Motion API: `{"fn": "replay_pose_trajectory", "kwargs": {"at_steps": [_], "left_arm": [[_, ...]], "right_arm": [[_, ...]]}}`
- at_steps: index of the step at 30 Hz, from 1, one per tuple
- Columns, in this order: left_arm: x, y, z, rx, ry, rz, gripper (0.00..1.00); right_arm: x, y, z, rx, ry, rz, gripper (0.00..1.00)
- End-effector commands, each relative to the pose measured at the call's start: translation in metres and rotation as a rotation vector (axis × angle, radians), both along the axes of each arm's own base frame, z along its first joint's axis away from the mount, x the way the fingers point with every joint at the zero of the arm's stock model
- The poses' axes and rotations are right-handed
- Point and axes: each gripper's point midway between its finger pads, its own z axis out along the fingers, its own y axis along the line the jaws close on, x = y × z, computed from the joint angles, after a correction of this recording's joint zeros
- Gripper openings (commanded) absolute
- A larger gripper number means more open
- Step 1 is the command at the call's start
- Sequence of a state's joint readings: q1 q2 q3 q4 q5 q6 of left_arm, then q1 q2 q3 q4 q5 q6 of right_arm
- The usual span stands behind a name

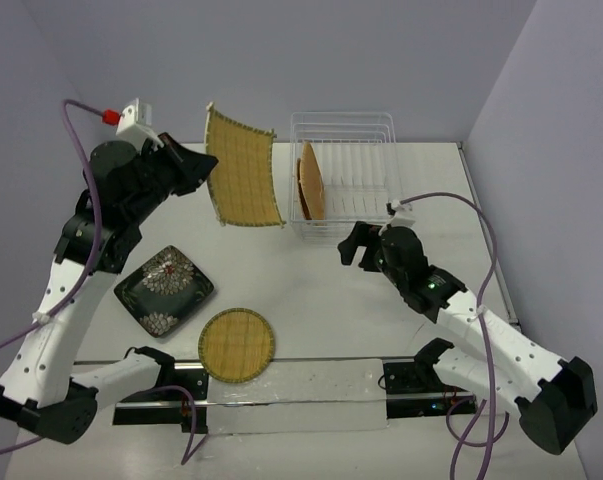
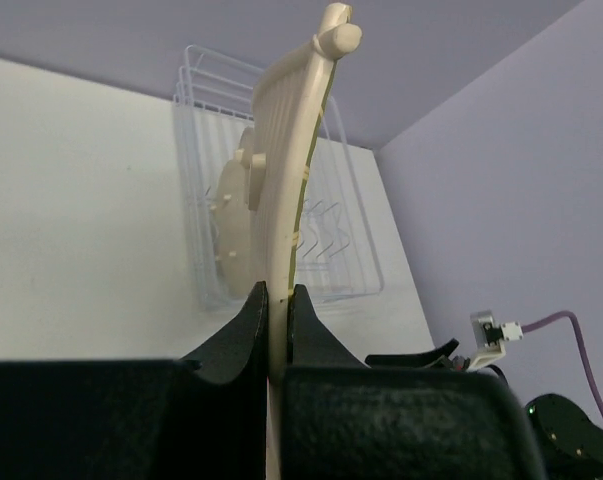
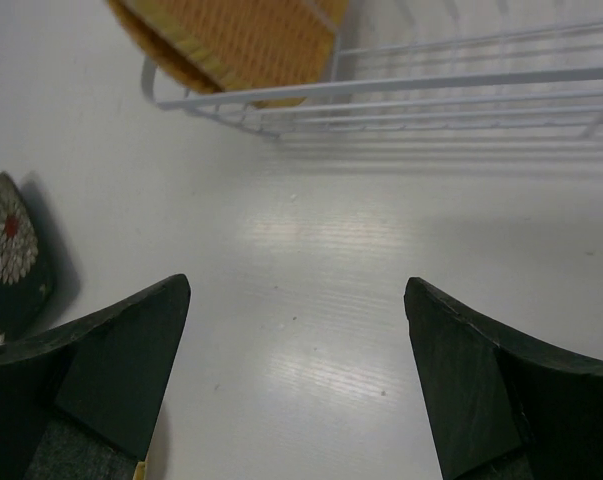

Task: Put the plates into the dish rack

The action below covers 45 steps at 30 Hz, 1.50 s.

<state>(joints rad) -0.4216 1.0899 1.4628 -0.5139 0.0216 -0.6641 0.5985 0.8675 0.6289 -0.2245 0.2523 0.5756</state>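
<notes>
My left gripper (image 1: 206,165) (image 2: 278,295) is shut on the edge of the yellow square plate (image 1: 243,168) (image 2: 286,150). It holds the plate on edge in the air, just left of the dish rack (image 1: 343,117) (image 2: 196,120) (image 3: 431,90). Two orange woven plates (image 1: 311,188) (image 3: 241,40) stand upright at the rack's left end. On the table lie the black floral plate (image 1: 164,290) (image 3: 6,250) and the yellow round plate (image 1: 237,345). My right gripper (image 1: 356,245) (image 3: 297,300) is open over bare table in front of the rack, with nothing between its fingers.
The white table (image 1: 311,290) meets lilac walls at the back and right. A clear strip (image 1: 291,385) runs along the near edge between the arm bases. Purple cables trail from both arms.
</notes>
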Motion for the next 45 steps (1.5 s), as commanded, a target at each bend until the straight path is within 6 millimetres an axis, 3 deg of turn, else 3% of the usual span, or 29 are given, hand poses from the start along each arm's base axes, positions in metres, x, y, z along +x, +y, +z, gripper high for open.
{"fn": "replay_pose_trajectory", "kwargs": {"at_steps": [1,5,6,10,15,16,19,25,31,39,45], "left_arm": [[0.001,-0.033,0.091,-0.069,-0.245,-0.131,0.00],[0.005,-0.065,0.113,-0.049,-0.297,-0.208,0.00],[0.000,-0.067,0.122,-0.058,-0.314,-0.214,0.00],[0.013,-0.099,0.125,-0.022,-0.320,-0.269,0.00],[0.048,-0.126,0.104,0.012,-0.256,-0.249,0.00],[0.047,-0.125,0.112,0.003,-0.272,-0.247,0.00],[0.076,-0.148,0.083,0.032,-0.194,-0.234,0.00],[0.094,-0.176,0.069,0.063,-0.181,-0.252,0.00],[0.106,-0.173,0.043,0.153,-0.131,-0.165,0.00],[0.121,-0.178,-0.007,0.237,-0.012,-0.086,0.00],[0.133,-0.181,-0.026,0.257,0.021,-0.048,0.00]], "right_arm": [[0.004,-0.065,0.030,-0.015,-0.107,-0.275,0.94],[0.001,-0.102,0.042,0.000,-0.153,-0.385,0.94],[0.000,-0.103,0.042,0.001,-0.158,-0.383,0.94],[0.000,-0.124,0.041,-0.015,-0.156,-0.446,0.94],[0.004,-0.130,0.032,-0.022,-0.124,-0.469,0.94],[0.004,-0.131,0.031,-0.023,-0.120,-0.473,0.94],[0.005,-0.135,0.026,-0.038,-0.105,-0.484,0.95],[0.007,-0.144,0.016,-0.059,-0.078,-0.509,0.95],[0.008,-0.148,0.004,-0.067,-0.039,-0.506,0.96],[0.008,-0.150,-0.005,-0.075,-0.012,-0.506,0.96],[0.007,-0.150,-0.010,-0.078,-0.001,-0.504,0.96]]}}
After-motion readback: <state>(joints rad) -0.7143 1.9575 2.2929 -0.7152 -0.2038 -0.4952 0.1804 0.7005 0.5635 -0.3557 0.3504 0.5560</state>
